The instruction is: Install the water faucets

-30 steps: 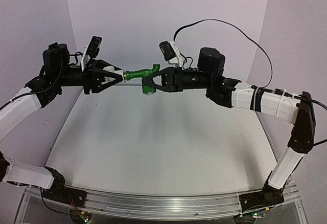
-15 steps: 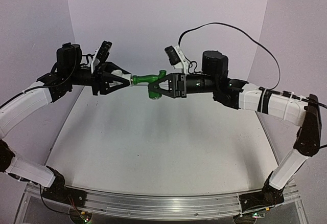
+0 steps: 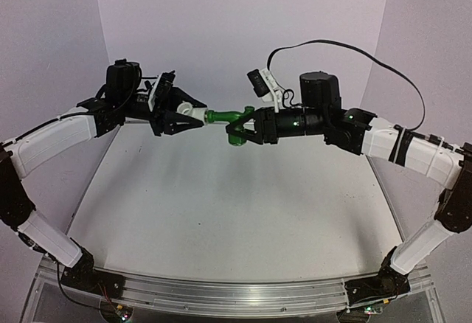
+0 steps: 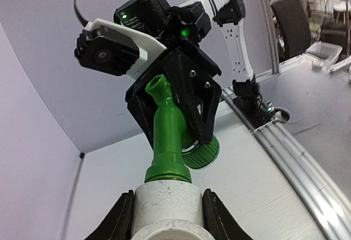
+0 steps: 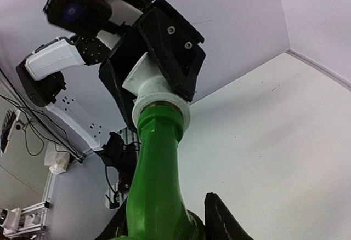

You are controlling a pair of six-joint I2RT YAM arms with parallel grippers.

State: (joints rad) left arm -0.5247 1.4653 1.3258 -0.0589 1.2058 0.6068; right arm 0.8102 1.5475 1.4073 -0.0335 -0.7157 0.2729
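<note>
The green faucet [image 3: 227,117] hangs in the air above the far part of the table, held between both arms. Its stem end sits in the white fitting [image 3: 193,108]. My left gripper [image 3: 196,116] is shut on the white fitting [image 4: 169,204], one black finger on each side. My right gripper [image 3: 243,125] is shut on the green faucet's body [image 5: 156,180], its round ribbed end [image 4: 203,151] pointing down. In the right wrist view the stem runs up into the white fitting [image 5: 159,95] between the left fingers.
The white table [image 3: 228,212] lies below, with lilac walls behind and at both sides. An aluminium rail [image 3: 236,291] runs along the near edge. A black cable [image 3: 346,49] arches over the right arm.
Both arms have shifted rightward and a little down with the joined faucet and fitting. The left arm has stretched out further; both grips are unchanged.
</note>
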